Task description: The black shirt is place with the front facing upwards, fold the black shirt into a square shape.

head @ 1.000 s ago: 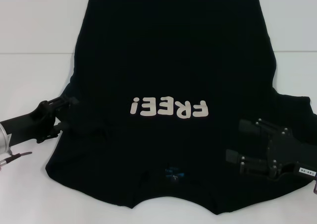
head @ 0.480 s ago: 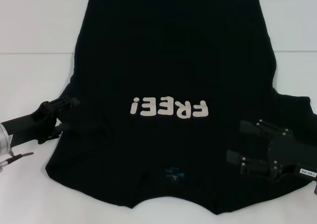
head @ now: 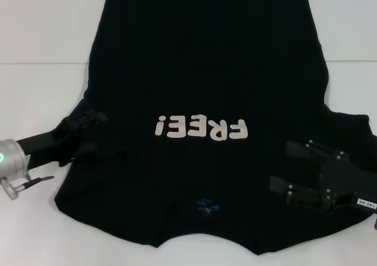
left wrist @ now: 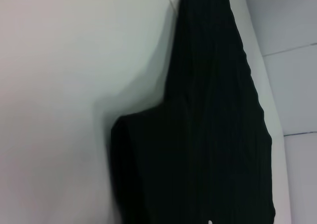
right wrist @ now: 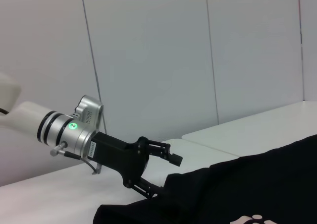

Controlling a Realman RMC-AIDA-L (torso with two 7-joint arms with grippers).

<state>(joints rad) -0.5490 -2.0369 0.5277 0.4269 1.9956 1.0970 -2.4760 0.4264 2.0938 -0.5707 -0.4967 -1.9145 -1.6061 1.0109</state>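
The black shirt (head: 206, 101) lay flat on the white surface (head: 41, 54) and filled most of the head view. Its front faced up, so the pale "FREE!" letters (head: 200, 127) showed in the middle of the frame. The letters looked upside down because the neck was at the bottom of the frame, near the robot. A small blue neck label (head: 207, 206) sat at the bottom middle.

The left claw (head: 93, 130) was at the left edge of the shirt, in the lower left of the frame. Its fingers were spread apart, one above the cloth edge and one lower down. It looked ready to pinch the sleeve there, but I could not tell if it touched the cloth yet. The right wrist view showed the same claw (right wrist: 166, 177) with its fingers apart, right at the shirt's edge.

The right claw (head: 285, 169) was over the shirt's other sleeve, in the lower right of the frame. Its two fingers were also apart and held nothing. It pointed in toward the middle of the shirt.

I think both claws sat at the sleeves because folding the sides in comes first. The shirt was not folded at all yet.
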